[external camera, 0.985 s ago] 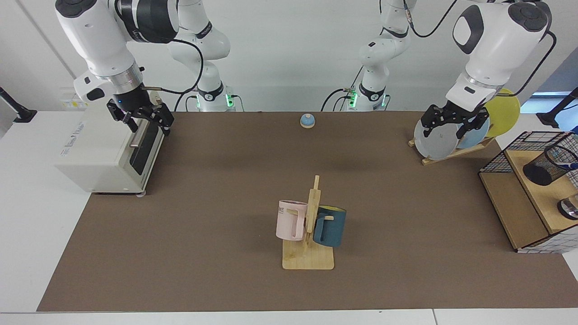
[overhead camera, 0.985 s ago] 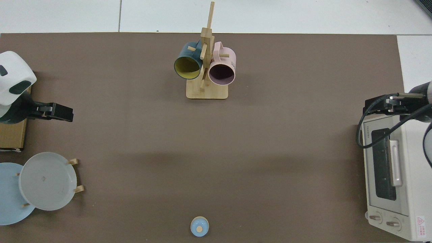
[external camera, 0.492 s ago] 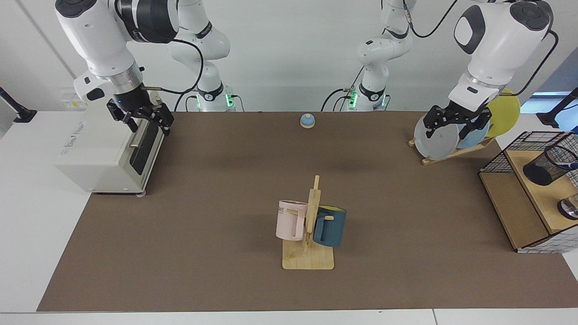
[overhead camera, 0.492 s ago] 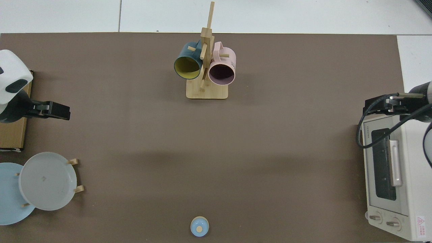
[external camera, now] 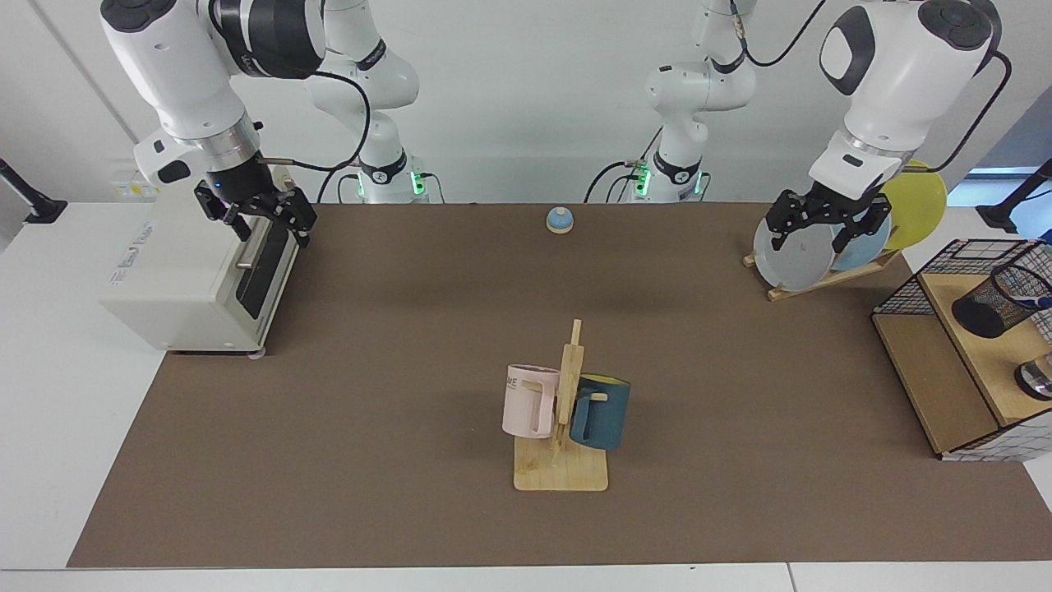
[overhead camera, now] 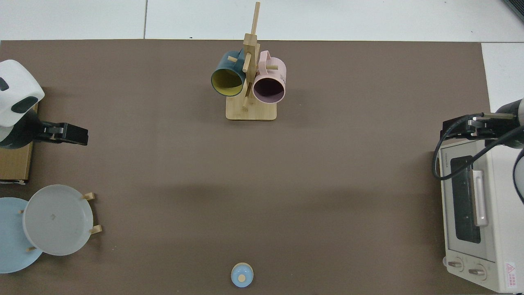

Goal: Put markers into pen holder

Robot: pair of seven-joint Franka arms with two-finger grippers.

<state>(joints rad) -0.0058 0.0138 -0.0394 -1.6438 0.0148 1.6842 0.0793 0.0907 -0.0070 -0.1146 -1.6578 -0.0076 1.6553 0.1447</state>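
Taking the wooden mug rack (external camera: 561, 460) at the middle of the brown mat (external camera: 394, 395) as the landmark, it stands nearest the facing camera, with a pink mug (external camera: 530, 401) hung on one side and a dark blue mug (external camera: 601, 411) on the other.

Off to the rack's right in the facing view, at the mat's edge, sits a wire-grid shelf with wooden boards (external camera: 929, 362). On its upper board the pen holder (external camera: 997, 301) stands, a black mesh cup. A little blue shows at its rim by the frame edge, where the marker (external camera: 1042, 302) seems to sit inside it, though too little shows to be sure.

Farther back than the rack and to its right, the left gripper (external camera: 828, 228) hangs in front of the plates in the plate rack (external camera: 809, 255), its fingers spread apart and holding nothing. In the top view it (overhead camera: 67, 134) shows above the mat's edge.

Back and to the rack's left, the right gripper (external camera: 261, 215) waits over the toaster oven (external camera: 197, 275), near its door handle, fingers likewise apart and empty.

Beyond the rack, a small blue bell (external camera: 560, 219) rests near the mat's far edge.
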